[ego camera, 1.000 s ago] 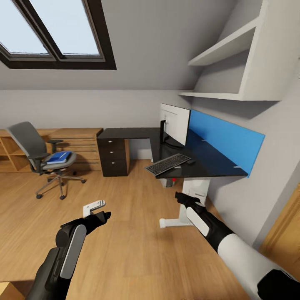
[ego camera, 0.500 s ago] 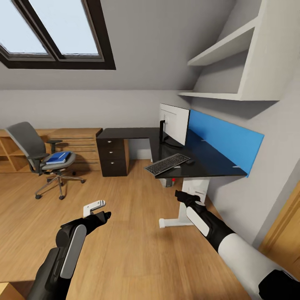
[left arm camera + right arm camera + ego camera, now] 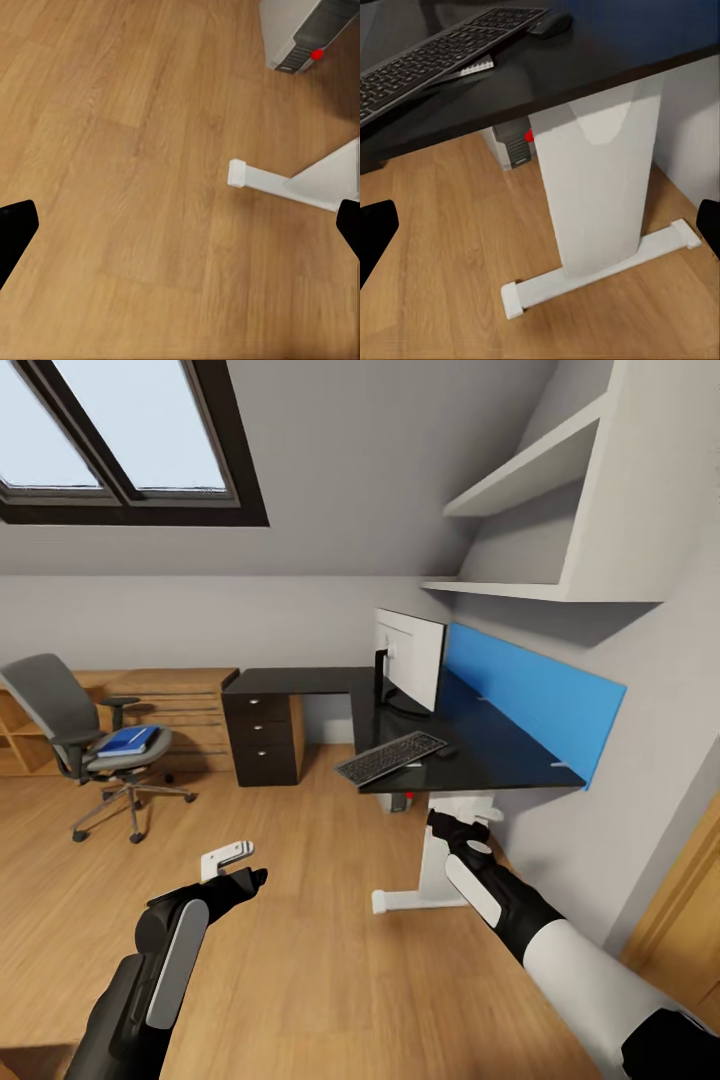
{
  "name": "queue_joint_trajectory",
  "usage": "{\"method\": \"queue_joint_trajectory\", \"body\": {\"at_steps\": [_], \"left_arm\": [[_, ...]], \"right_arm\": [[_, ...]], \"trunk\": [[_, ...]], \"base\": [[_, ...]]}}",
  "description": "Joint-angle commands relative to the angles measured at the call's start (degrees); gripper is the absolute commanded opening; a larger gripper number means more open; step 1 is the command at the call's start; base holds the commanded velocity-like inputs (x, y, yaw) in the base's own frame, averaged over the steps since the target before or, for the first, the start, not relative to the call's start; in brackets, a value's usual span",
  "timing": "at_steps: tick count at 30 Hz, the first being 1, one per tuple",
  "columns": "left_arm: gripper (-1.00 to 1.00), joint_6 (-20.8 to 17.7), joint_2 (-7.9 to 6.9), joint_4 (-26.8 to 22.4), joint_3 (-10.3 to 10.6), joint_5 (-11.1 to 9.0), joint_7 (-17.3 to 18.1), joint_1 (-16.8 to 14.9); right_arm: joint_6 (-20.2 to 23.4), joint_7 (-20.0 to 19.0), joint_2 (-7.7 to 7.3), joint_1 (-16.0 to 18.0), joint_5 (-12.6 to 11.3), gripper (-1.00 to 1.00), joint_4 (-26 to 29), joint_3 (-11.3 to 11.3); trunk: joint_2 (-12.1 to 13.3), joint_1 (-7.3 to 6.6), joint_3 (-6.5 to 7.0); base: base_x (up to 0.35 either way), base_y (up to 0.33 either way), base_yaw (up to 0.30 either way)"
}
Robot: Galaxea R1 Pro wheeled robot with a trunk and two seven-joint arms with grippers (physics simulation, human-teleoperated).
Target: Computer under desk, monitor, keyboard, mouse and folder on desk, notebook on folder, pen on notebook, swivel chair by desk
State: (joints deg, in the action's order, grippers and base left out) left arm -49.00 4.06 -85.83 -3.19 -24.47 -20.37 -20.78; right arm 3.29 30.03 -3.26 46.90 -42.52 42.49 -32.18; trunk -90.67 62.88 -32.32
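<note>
Folder [image 3: 127, 740], the blue one, lies flat on the seat of the swivel chair [image 3: 70, 735] at the middle left of the head view, well apart from both arms. We judge it light and thin, somewhat stiff but able to bend, with a smooth cover that may slip, so we would take it at an edge that overhangs the seat. Lower left of centre, the left gripper [image 3: 232, 860] hangs over the wooden floor [image 3: 300, 960]; in its wrist view the fingertips [image 3: 15, 229] stand far apart at the two borders, so it is wide open and holds nothing. Right of centre stands the dark desk [image 3: 480, 755] with the monitor [image 3: 410, 657], the keyboard [image 3: 390, 757] and the small mouse [image 3: 446, 750] just beside it; under the desk we see the computer [image 3: 514, 144] with a red light. Below the desk edge, the right gripper [image 3: 447, 824] faces the white desk leg [image 3: 600, 187], also wide open and empty.
</note>
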Motion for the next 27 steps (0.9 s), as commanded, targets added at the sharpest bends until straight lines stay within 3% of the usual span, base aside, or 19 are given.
{"method": "queue_joint_trajectory", "body": {"at_steps": [1,5,11,27], "left_arm": [[1.0,-0.2,0.04,-0.1,-0.1,-0.6,-0.5,0.0],[1.0,-0.2,0.05,0.0,-0.1,-0.6,-0.5,0.0],[1.0,-0.2,0.07,0.0,-0.1,-0.6,-0.4,0.0],[1.0,-0.2,0.04,0.0,-0.1,-0.7,-0.4,0.0]], "right_arm": [[0.3,0.6,-0.12,-0.3,0.1,1.0,0.8,-0.3],[0.2,0.9,-0.15,-1.9,0.9,1.0,2.9,-0.3],[0.2,3.7,-0.23,-3.8,4.1,1.0,6.3,-0.3],[0.2,4.5,-0.19,-4.0,4.5,1.0,6.6,-0.2]], "trunk": [[0.0,0.02,-0.07],[0.0,0.02,-0.07],[0.0,0.02,-0.07],[0.0,0.02,-0.07]], "base": [[0.178,-0.254,0.0],[0.179,-0.254,0.0],[0.197,-0.236,0.0],[0.313,-0.026,0.0]]}}
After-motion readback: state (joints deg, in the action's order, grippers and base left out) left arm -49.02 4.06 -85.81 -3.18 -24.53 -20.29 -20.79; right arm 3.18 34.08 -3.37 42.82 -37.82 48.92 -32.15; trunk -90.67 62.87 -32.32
